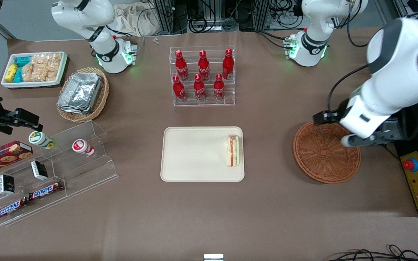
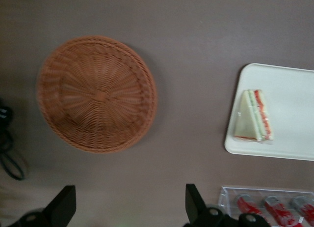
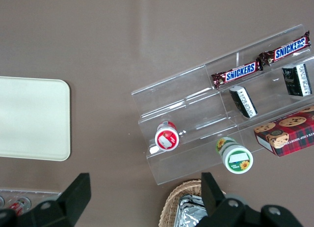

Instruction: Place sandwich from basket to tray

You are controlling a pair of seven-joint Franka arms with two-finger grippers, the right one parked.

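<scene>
The sandwich [image 1: 233, 150] lies on the cream tray [image 1: 194, 156], on its side, close to the tray's rim toward the working arm's end. In the left wrist view the wedge-shaped sandwich [image 2: 252, 116] shows its orange-red and green layers on the tray [image 2: 289, 114]. Nothing is in the reddish-brown basket [image 1: 326, 152], which sits beside the tray toward the working arm's end. My gripper [image 1: 367, 139] hangs above the basket's rim, well above the table. It is open, and between its fingers [image 2: 128, 205] only bare table shows, next to the basket [image 2: 96, 93].
A clear rack of red bottles [image 1: 202, 76] stands farther from the front camera than the tray. Toward the parked arm's end are a clear stepped stand with snacks [image 1: 49, 170], a tan basket of foil containers [image 1: 82, 94] and a white snack bin [image 1: 35, 69]. A yellow control box [image 1: 417, 181] lies beside the basket.
</scene>
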